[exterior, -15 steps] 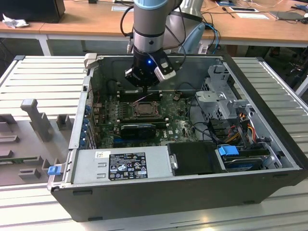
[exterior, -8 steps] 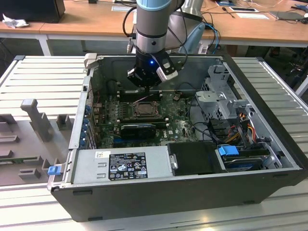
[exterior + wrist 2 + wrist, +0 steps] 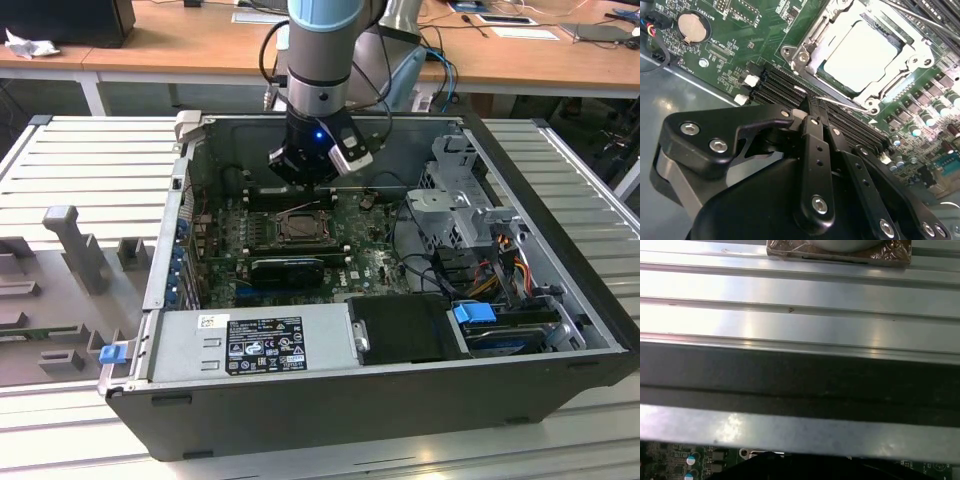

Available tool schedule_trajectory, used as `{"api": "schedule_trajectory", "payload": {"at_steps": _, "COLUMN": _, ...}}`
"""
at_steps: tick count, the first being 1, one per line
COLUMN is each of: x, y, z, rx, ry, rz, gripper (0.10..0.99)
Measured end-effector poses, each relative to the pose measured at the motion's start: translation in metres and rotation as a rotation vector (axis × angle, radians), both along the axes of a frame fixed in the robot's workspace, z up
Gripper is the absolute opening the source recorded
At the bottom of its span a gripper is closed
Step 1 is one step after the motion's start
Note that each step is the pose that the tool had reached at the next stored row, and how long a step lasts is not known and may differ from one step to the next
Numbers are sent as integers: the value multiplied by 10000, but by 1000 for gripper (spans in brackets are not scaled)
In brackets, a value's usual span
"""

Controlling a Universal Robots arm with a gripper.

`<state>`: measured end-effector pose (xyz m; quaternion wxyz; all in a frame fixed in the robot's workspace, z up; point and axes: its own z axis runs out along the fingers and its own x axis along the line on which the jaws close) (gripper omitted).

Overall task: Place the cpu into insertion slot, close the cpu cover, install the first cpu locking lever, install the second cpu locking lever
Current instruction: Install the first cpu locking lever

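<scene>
Gripper (image 3: 812,107) sat nearest the cam in second wrist view, fingers drawn together to a narrow tip w/ nothing between them, tip over the black memory slots (image 3: 785,85) just beside the socket. Beyond it, cpu (image 3: 862,55) lay seated in the insertion slot (image 3: 805,52), w/ cpu cover (image 3: 900,75) closed around it and a thin lever (image 3: 842,103) along the near edge. In exterior view, gripper (image 3: 308,172) hung inside the open case (image 3: 330,400), above the board (image 3: 370,262) just behind the slot (image 3: 297,227).
</scene>
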<state>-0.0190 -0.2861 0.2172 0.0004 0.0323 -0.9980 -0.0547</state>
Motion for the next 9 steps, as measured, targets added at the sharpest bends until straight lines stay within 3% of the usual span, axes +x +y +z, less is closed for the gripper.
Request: {"api": "schedule_trajectory", "payload": {"at_steps": 9, "x": 35, "y": -1, "z": -97, "rx": 0, "ry": -1, "rz": 0, "gripper": 106}}
